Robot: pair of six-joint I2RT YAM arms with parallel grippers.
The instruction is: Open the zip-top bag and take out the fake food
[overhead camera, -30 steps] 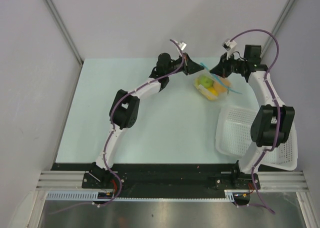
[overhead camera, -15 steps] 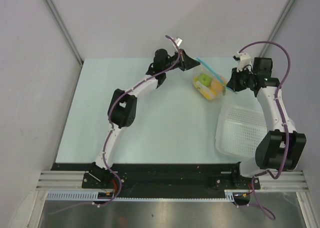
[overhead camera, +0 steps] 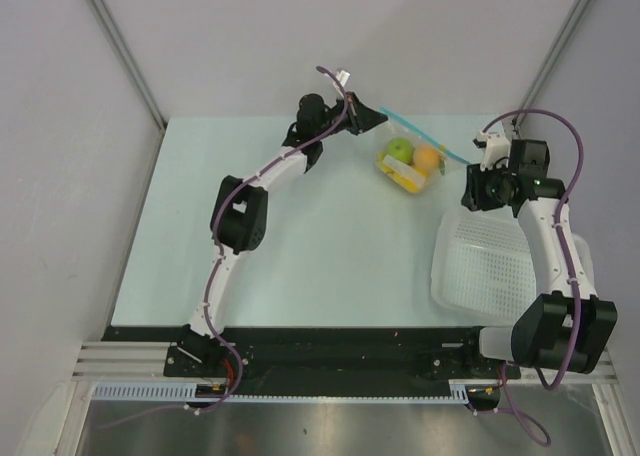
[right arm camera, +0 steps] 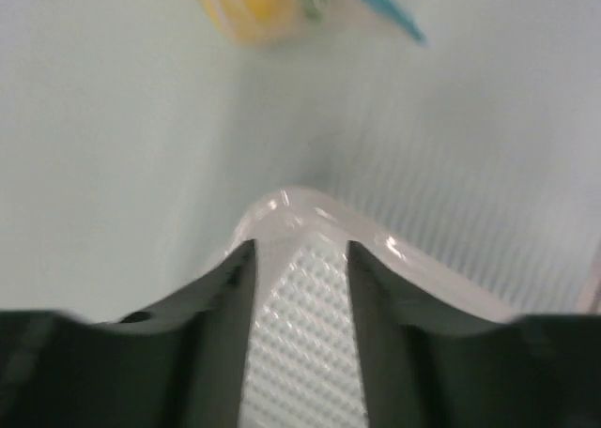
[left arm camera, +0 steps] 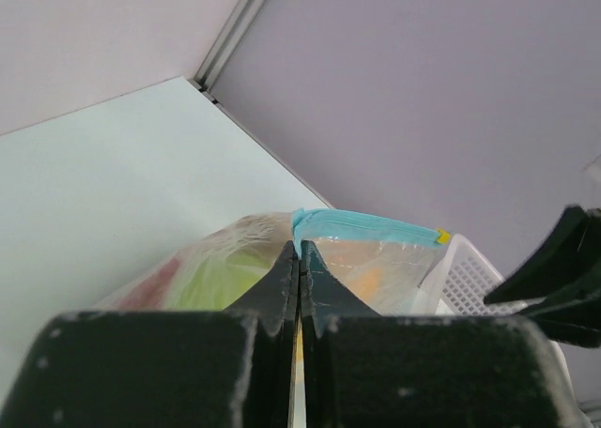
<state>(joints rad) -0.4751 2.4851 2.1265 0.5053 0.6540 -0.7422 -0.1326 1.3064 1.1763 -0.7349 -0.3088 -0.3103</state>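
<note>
The zip-top bag [overhead camera: 408, 166] lies at the far middle of the table, clear, with a teal zip strip [overhead camera: 430, 141] along its top. The fake food shows through it: a green apple [overhead camera: 399, 151], an orange [overhead camera: 428, 158] and yellow pieces [overhead camera: 406, 179]. My left gripper [overhead camera: 374, 119] is shut on the bag's left top corner, right at the end of the zip strip [left arm camera: 366, 227], with its jaws [left arm camera: 300, 249] pressed together on the plastic. My right gripper [overhead camera: 474, 191] is open and empty, away from the bag, above the basket's far-left corner [right arm camera: 299, 250].
A white perforated basket [overhead camera: 500, 271] stands at the right, flat on the table beneath the right arm; its corner rim [right arm camera: 310, 203] lies between my right fingers. Grey walls close the table at the back and on both sides.
My right gripper has drawn away from the bag's zip strip, to the right and nearer, over the basket's corner. My left gripper has pulled the bag's corner left and back; the bag shifted left.
</note>
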